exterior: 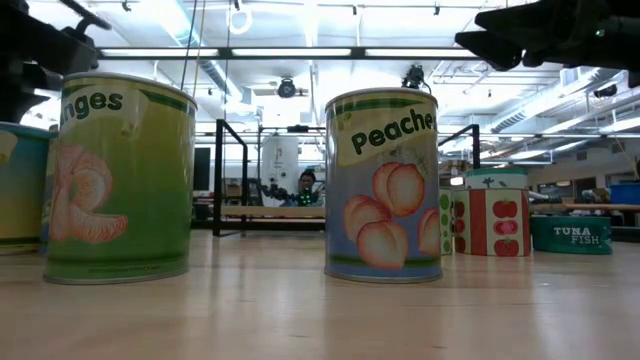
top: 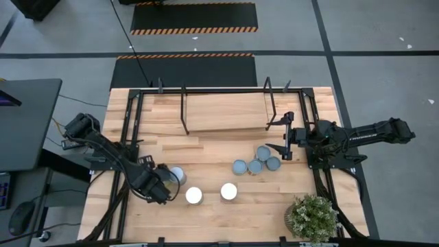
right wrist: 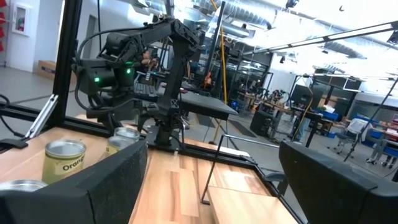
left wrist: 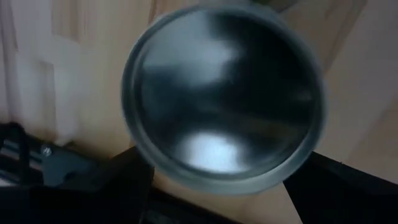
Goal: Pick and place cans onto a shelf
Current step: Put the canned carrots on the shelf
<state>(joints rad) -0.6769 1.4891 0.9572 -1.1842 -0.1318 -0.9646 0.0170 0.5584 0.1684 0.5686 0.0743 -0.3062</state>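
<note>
Blurred can top (left wrist: 222, 102) in left wrist view, perhaps between the fingers (left wrist: 93, 186); label unseen.

The right gripper (right wrist: 211, 180) frames the scene with its two dark fingers (right wrist: 102, 186) standing wide apart and nothing between them. Past them, on the wooden tabletop (right wrist: 174, 186), stands an orange-labelled can (right wrist: 63, 160), and the left arm (right wrist: 155, 68) bends down over more cans (right wrist: 127, 135) near the table's far edge.
</note>
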